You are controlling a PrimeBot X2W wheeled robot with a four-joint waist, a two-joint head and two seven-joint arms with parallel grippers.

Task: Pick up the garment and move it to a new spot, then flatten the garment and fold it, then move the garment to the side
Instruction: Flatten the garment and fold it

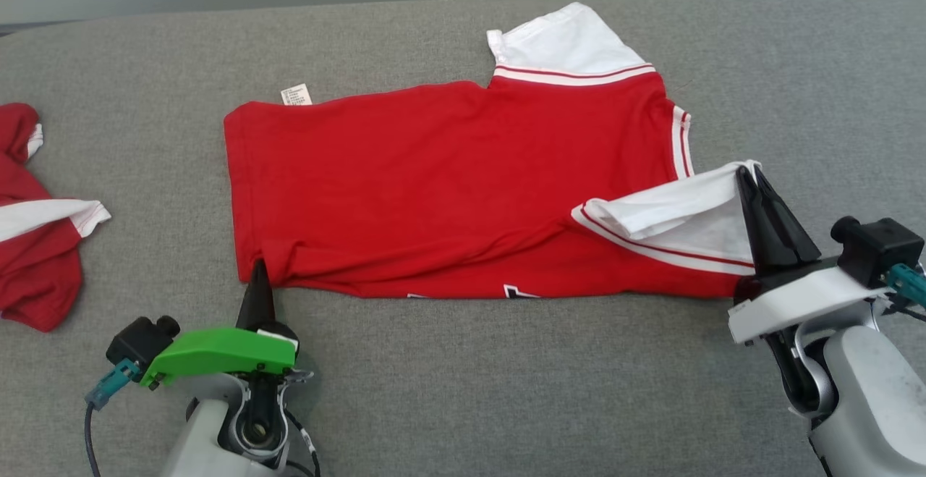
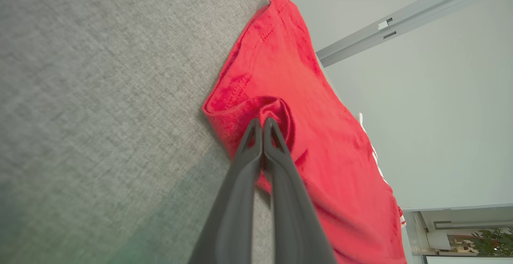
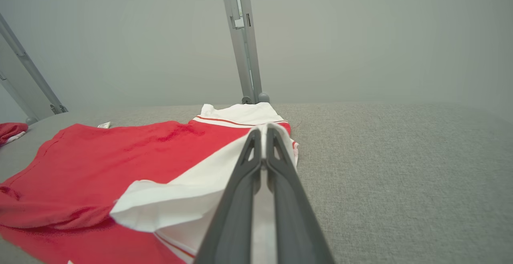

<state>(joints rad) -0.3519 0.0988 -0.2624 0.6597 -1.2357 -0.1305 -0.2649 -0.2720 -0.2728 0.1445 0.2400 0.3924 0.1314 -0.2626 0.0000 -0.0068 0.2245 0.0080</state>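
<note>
The garment (image 1: 448, 173) is a red shirt with white, red-striped sleeves, lying mostly flat on the grey padded surface (image 1: 463, 376). My left gripper (image 1: 259, 268) is shut on the shirt's near-left hem corner; in the left wrist view the red cloth (image 2: 280, 107) bunches around its closed tips (image 2: 263, 121). My right gripper (image 1: 752, 176) is shut on the edge of the near white sleeve (image 1: 673, 220), lifting it slightly off the surface. In the right wrist view the white sleeve (image 3: 192, 200) drapes from the closed tips (image 3: 264, 127). The far sleeve (image 1: 568, 46) lies flat.
A second red and white garment (image 1: 32, 224) lies crumpled at the left edge of the surface. A white label (image 1: 295, 94) sticks out at the shirt's far edge. A metal post (image 3: 242, 35) rises behind the surface's back edge.
</note>
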